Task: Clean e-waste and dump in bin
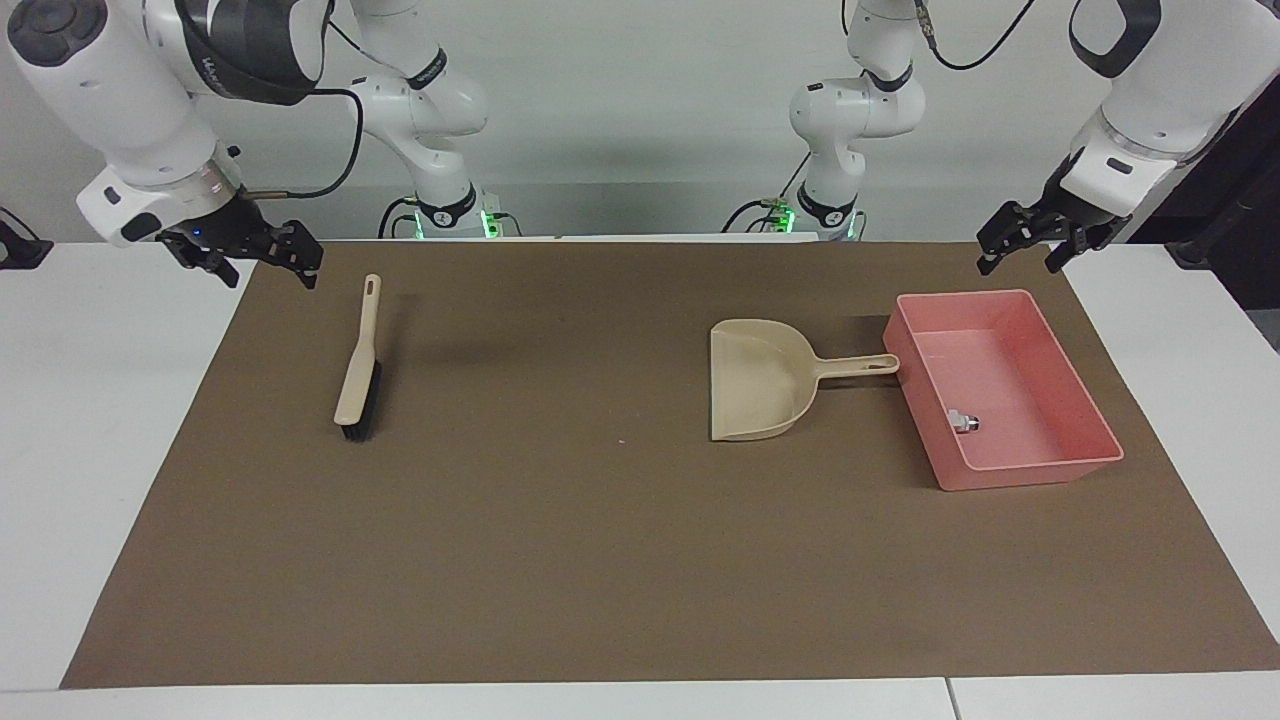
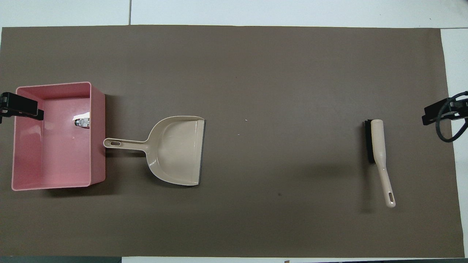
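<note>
The pink bin (image 1: 1030, 470) stands at the left arm's end of the mat; it also shows in the overhead view (image 2: 98, 146). In it, against the wall nearest the dustpan, lies small white-grey e-waste (image 1: 962, 421) with a darker bit beside it (image 2: 82, 122); no green label shows, and I cannot tell whether it is one part or two. My left gripper (image 1: 1018, 260) hangs open and empty above the bin's edge at the table end (image 2: 22, 109). My right gripper (image 1: 268, 268) hangs open and empty above the mat's edge beside the brush (image 2: 437, 114).
A beige dustpan (image 1: 760, 385) (image 2: 179, 149) lies on the mat, its handle touching the bin. A beige brush with black bristles (image 1: 358, 370) lies at the right arm's end (image 2: 378, 153). A brown mat (image 1: 600, 540) covers the white table.
</note>
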Robot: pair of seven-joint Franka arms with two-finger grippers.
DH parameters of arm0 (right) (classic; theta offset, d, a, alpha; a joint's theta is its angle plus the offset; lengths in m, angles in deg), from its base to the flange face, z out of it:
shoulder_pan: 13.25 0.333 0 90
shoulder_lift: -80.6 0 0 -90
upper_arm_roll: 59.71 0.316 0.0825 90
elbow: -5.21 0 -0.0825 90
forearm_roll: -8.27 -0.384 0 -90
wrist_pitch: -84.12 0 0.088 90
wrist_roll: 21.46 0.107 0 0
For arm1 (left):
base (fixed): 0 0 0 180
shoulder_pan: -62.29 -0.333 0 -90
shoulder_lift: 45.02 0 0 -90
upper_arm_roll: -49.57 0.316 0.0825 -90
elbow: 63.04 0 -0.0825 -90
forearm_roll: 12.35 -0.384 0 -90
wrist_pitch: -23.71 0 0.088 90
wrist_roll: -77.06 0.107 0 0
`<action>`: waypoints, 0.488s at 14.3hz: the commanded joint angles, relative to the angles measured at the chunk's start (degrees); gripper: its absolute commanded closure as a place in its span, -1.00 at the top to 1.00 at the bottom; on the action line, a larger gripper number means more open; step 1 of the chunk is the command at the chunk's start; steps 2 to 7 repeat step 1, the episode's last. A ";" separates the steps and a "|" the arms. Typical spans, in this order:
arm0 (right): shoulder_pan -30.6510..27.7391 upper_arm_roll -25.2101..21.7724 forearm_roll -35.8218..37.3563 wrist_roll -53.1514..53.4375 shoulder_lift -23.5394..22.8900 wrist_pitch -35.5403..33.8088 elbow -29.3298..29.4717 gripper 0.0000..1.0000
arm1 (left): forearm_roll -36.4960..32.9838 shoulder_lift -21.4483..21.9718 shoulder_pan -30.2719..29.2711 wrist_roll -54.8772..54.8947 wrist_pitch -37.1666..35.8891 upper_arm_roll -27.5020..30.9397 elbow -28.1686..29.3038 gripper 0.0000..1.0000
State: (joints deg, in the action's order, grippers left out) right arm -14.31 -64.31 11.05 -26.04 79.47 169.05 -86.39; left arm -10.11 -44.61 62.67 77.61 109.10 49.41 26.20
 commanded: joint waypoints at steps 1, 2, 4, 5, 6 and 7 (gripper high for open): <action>0.36 -0.68 -0.32 0.01 0.43 0.32 -0.07 0.98 | -1.27 -0.59 0.06 -0.89 -1.10 -0.11 -1.26 0.97; 0.36 -0.68 -0.32 0.01 0.43 0.32 -0.07 0.98 | -1.27 -0.59 0.06 -0.89 -1.10 -0.11 -1.26 0.97; 0.36 -0.68 -0.32 0.01 0.43 0.32 -0.07 0.98 | -1.27 -0.59 0.06 -0.89 -1.10 -0.11 -1.26 0.97; 0.36 -0.68 -0.32 0.01 0.43 0.32 -0.07 0.98 | -1.27 -0.59 0.06 -0.89 -1.10 -0.11 -1.26 0.97; 0.36 -0.68 -0.32 0.01 0.43 0.32 -0.07 0.98 | -1.27 -0.59 0.06 -0.89 -1.10 -0.11 -1.26 0.97; 0.36 -0.68 -0.32 0.01 0.43 0.32 -0.07 0.98 | -1.27 -0.59 0.06 -0.89 -1.10 -0.11 -1.26 0.97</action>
